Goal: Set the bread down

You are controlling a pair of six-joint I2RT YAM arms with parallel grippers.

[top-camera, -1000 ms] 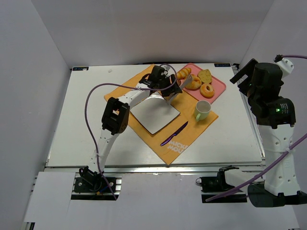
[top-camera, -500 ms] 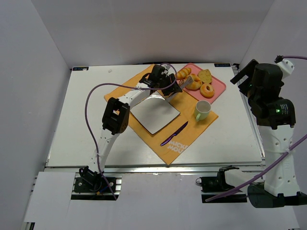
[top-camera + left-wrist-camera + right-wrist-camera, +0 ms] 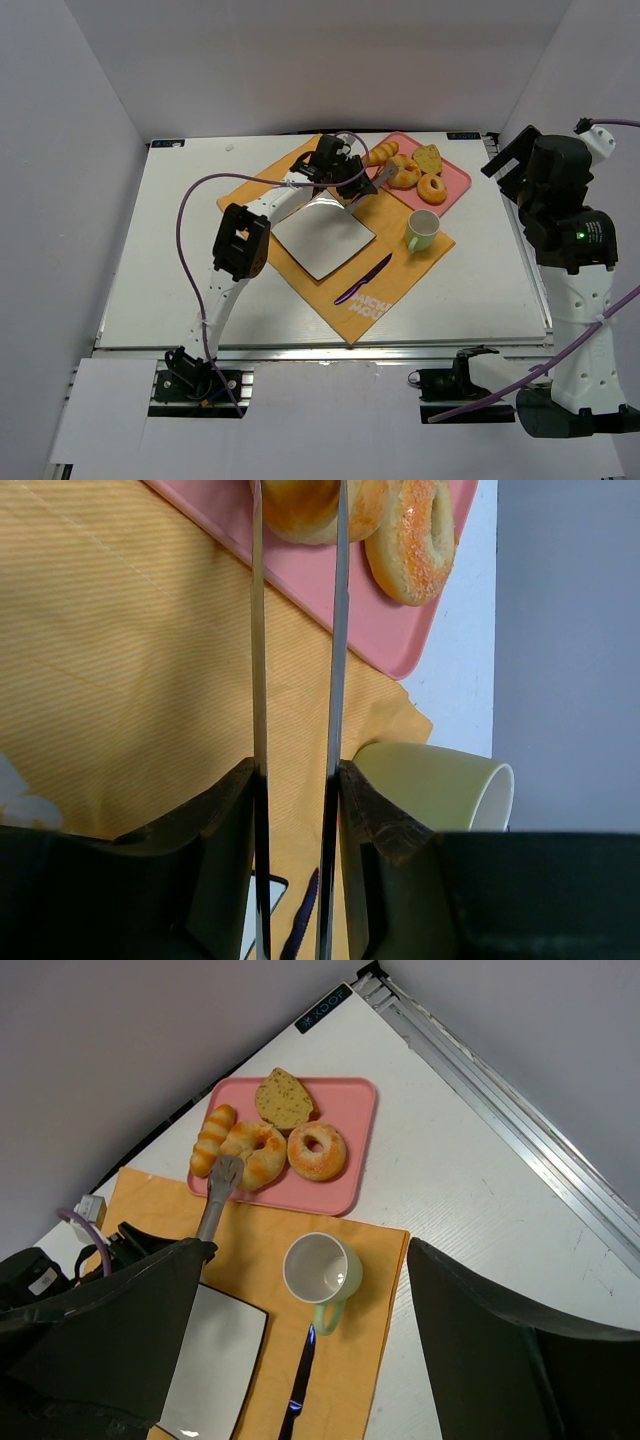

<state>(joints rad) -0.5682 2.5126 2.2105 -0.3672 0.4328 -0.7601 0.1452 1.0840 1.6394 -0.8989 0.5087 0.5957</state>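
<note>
Table [image 3: 150, 270] is white, with white walls [image 3: 60, 100] around it and one orange mat [image 3: 405, 265] on it. On the pink tray [image 3: 352, 1100] I count four breads [image 3: 283, 1100]; near the tray, one cup [image 3: 422, 230], one plate [image 3: 322, 238], one knife [image 3: 363, 279]. My left gripper [image 3: 297, 775] pinches tongs [image 3: 214, 1205], their tips flanking a ring bread [image 3: 297, 505] on the tray. The right gripper [image 3: 300, 1248] gapes, empty.

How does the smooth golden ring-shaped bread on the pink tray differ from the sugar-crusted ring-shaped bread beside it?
The smooth golden ring-shaped bread sits between the blades of the metal tongs; the sugar-crusted ring-shaped bread lies free, with no tongs touching it. The golden one has a smooth, browner crust; the sugared one looks grainy and paler. Both are rings lying flat on the pink tray.
</note>
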